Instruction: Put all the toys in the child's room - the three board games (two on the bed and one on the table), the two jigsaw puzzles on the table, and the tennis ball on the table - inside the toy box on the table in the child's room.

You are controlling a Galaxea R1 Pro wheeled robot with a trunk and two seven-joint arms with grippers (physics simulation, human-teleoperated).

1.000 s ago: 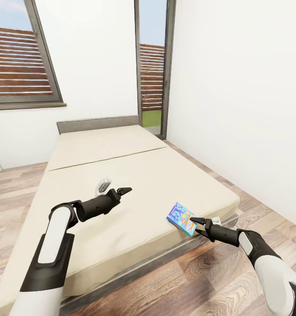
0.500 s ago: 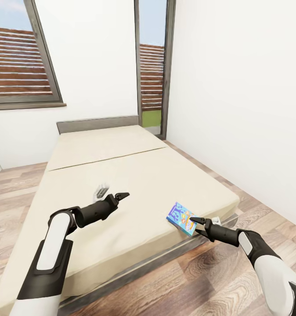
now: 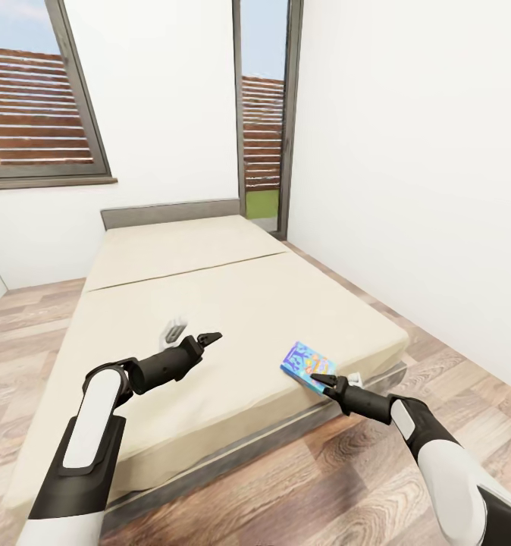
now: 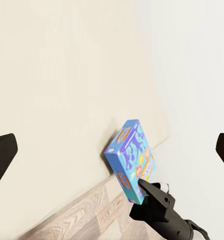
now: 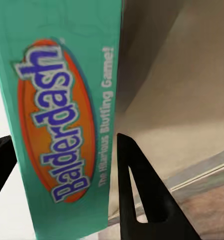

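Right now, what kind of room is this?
Most likely a bedroom: a low cream-covered bed fills the middle, with wood-plank floor around it, white walls and a window. A board game lies on the bed.

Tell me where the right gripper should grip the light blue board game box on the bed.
Pinch the light blue board game box across its thin near edge, coming from the foot of the cream bed. It tilts there, narrow side facing the right gripper, whose fingers straddle it.

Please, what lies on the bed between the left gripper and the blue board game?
Nothing: in the head view only bare cream bed cover lies between the left gripper and the blue board game.
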